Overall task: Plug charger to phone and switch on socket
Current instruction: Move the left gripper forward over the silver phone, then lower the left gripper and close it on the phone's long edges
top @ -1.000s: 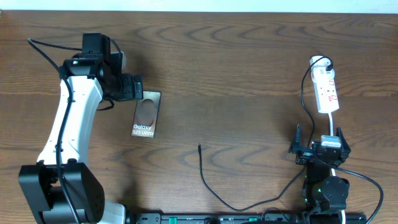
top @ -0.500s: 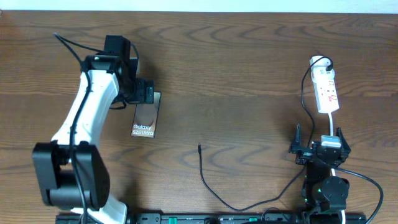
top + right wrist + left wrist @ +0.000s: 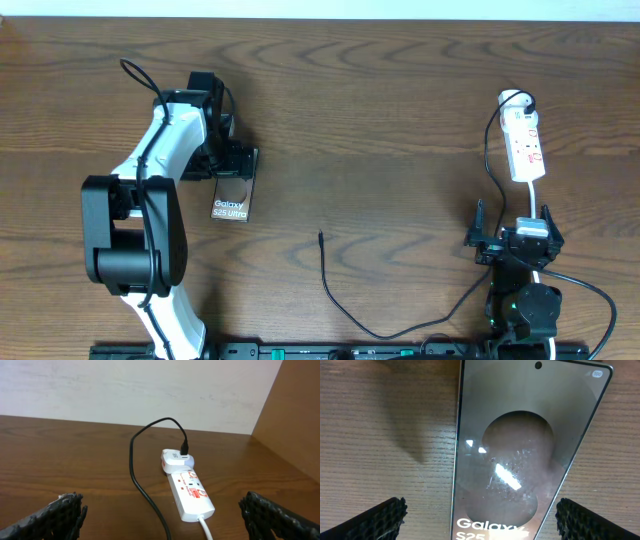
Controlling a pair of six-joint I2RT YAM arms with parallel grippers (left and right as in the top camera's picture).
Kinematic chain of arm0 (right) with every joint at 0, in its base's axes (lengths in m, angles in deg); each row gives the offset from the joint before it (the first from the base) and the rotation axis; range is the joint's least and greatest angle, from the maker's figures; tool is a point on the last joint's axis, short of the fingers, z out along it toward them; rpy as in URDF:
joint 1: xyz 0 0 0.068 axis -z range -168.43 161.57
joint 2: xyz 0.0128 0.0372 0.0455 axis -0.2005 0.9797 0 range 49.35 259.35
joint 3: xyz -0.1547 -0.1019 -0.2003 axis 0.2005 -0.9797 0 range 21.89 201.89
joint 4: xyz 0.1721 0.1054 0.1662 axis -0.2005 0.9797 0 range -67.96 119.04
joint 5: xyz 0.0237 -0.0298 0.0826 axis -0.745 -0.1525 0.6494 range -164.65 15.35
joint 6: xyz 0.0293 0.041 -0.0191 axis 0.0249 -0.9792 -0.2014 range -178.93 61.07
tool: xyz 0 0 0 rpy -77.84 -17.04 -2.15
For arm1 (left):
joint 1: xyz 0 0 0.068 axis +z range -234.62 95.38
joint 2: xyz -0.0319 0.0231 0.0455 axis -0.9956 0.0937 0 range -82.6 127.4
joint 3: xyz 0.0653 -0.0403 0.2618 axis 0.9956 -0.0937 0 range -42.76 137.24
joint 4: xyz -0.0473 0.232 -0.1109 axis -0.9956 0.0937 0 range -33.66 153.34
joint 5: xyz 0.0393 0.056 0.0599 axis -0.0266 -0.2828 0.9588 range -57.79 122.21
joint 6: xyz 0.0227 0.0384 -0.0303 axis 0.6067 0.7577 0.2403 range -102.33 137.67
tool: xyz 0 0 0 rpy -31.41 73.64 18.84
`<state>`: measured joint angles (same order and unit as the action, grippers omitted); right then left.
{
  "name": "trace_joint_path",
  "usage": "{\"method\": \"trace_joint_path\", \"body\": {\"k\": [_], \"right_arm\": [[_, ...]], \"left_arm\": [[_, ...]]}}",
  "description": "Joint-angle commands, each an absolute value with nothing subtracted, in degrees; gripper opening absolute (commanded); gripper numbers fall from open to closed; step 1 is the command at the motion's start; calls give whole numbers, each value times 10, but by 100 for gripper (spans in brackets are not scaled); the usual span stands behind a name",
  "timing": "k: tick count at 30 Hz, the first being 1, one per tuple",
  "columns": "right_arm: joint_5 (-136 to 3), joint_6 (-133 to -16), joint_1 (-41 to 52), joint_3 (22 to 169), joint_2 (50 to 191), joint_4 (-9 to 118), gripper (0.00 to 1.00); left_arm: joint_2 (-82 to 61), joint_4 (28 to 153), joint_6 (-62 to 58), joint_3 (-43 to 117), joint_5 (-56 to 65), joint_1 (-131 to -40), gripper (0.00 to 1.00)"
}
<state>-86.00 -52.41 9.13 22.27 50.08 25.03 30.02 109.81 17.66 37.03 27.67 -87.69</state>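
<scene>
Brown wooden table (image 3: 400,90) fills the scene. The phone (image 3: 232,192) lies flat, screen up. The left gripper (image 3: 238,160) hangs over the phone's top end, fingers (image 3: 375,520) spread wide on either side of it and clear of its edges. The charger (image 3: 322,262) cable's near end lies loose to the right of the phone, its other end plugged in at the socket. Far to the phone's right are the socket (image 3: 526,148) and the right gripper (image 3: 513,238), spread open and empty.

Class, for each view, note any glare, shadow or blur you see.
Left wrist: a bright glare streak on the phone screen, a soft shadow on the table left of it. Right wrist: the socket evenly lit and sharp. Overhead: even light, no glare.
</scene>
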Motion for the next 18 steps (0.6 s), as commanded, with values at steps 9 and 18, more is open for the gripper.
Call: {"method": "trace_joint_path", "body": {"k": [9, 18], "right_arm": [[-861, -520, 89, 222, 499, 253, 99], [-861, -520, 89, 222, 499, 253, 99]], "left_arm": [[305, 1096, 225, 372, 243, -895, 98], [305, 1088, 217, 372, 271, -902, 98]]}}
